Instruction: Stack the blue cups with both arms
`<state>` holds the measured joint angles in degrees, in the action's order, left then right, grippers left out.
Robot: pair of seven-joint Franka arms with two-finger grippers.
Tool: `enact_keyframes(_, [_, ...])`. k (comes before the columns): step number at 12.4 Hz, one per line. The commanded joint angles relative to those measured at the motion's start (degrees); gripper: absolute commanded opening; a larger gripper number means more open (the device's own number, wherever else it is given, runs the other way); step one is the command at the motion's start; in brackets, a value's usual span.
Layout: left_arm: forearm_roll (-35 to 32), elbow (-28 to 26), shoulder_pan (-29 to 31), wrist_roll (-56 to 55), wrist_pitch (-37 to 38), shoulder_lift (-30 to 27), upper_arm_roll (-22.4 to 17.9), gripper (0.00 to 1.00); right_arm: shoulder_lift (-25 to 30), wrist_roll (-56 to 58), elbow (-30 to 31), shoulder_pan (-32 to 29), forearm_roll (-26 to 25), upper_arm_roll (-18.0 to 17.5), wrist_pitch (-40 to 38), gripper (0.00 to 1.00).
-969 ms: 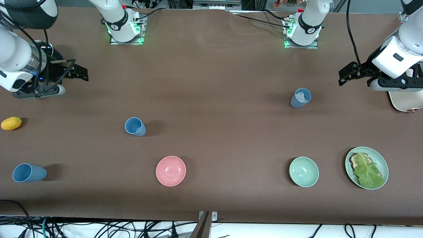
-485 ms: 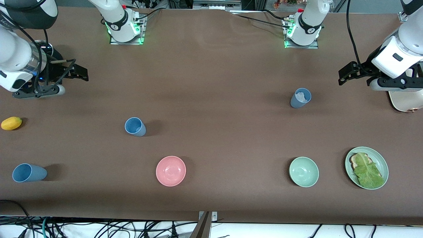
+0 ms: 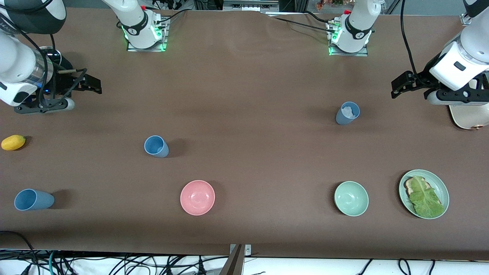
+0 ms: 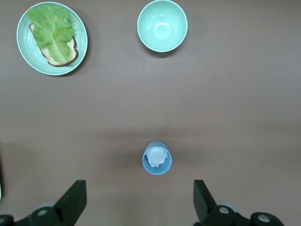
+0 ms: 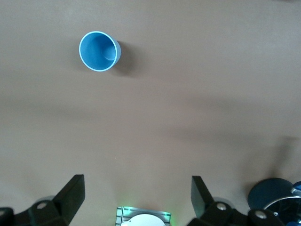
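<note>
Three blue cups are on the brown table. One [image 3: 156, 146] stands toward the right arm's end and shows in the right wrist view [image 5: 99, 51]. A second [image 3: 33, 199] sits near that end's front corner. A third [image 3: 347, 113] holds a crumpled white wad and shows in the left wrist view [image 4: 157, 157]. My right gripper [image 3: 91, 84] is open and empty over bare table, well apart from the cups; its own view [image 5: 137, 197] shows the jaws wide apart. My left gripper [image 3: 399, 86] is open and empty; in its view [image 4: 137, 207] the third cup lies just ahead of the jaws.
A pink bowl [image 3: 197, 197] and a pale green bowl [image 3: 351, 198] sit nearer the front camera. A green plate [image 3: 439, 183] holds bread and lettuce. A yellow fruit [image 3: 13, 142] lies at the right arm's end. A cream object [image 3: 468, 114] lies under the left arm.
</note>
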<state>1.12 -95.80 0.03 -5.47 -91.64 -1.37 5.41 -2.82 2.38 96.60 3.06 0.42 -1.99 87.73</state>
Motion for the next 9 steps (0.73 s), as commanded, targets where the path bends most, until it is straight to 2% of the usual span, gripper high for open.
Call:
enact_keyframes(1, [0.46, 0.09, 0.50, 0.19, 4.35, 0.40, -0.05, 1.00, -0.70, 0.61, -1.77, -0.34, 0.55, -0.04, -1.42, 1.00])
enact_keyframes(5, [0.90, -0.26, 1.38, 0.99, 9.02, 4.51, -0.05, 1.00, -0.79, 0.61, -1.77, -0.34, 0.55, -0.04, -1.42, 1.00])
enact_keyframes(8, [0.29, -2.27, 1.38, 1.94, 4.65, 8.22, 0.13, 1.00, -0.70, 0.61, -1.77, -0.34, 0.55, -0.04, -1.42, 1.00])
enact_keyframes(9, [0.11, -5.16, 1.38, 3.87, 2.19, 8.14, 0.21, 1.00, -0.79, 0.61, -1.77, -0.34, 0.55, -0.04, -1.42, 1.00])
